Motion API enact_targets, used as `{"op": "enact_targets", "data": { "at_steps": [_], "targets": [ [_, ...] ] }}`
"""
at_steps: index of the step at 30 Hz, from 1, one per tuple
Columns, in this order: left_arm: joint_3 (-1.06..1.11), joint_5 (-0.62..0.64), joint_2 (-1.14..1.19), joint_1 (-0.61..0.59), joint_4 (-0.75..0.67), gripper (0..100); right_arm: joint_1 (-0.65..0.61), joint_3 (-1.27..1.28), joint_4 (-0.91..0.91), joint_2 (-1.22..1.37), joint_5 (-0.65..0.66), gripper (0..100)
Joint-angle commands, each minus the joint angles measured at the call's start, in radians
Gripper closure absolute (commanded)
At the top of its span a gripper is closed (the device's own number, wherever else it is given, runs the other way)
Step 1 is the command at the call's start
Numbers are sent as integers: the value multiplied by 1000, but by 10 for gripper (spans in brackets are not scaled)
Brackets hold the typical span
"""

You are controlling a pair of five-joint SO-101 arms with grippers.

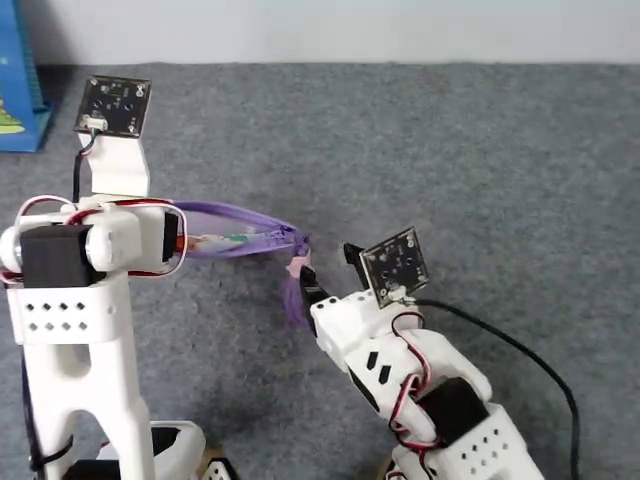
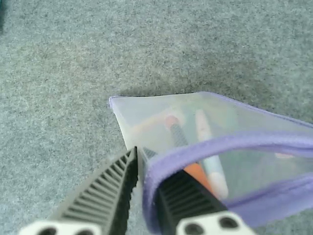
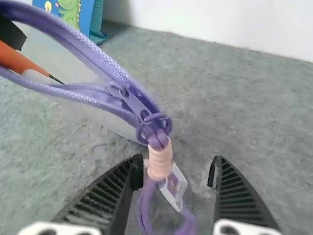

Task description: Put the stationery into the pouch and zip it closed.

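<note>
Left tool (image 2: 139, 152) clamped tight; right tool (image 3: 178, 162) spread wide.

Grey, felt-like carpet (image 1: 480, 160) covers the table, running under the left claw (image 2: 139, 152) and the right claw (image 3: 176, 164) and spreading out on every side of both; its nap is short and speckled. Well ahead of the right claw, toward the far corner, a blue box (image 3: 68, 12) stands upright on the carpet with a green cartoon dinosaur on its face. It is close to the white wall (image 3: 220, 24), though whether it touches cannot be told. The wall runs along the carpet's far edge, well apart from both claws. A soft shadow (image 2: 234, 73) lies on the carpet beyond the left claw.
</note>
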Motion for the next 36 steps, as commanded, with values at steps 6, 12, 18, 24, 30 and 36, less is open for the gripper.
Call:
{"op": "enact_targets", "data": {
  "at_steps": [6,12,18,24,30,36],
  "targets": [
    [-7,11,5,2,15,987,-15,-8,-206,205,-8,777],
    [-7,11,5,-2,15,987,-13,-8,-315,329,-5,779],
    [-5,11,5,-2,15,987,18,-8,-355,389,-8,780],
    [-5,11,5,0,15,987,33,-8,-355,380,-11,943],
    [16,9,5,-2,12,987,33,0,-344,323,-6,990],
    [15,9,5,-3,-2,987,33,5,-156,148,17,991]
  ]
}}
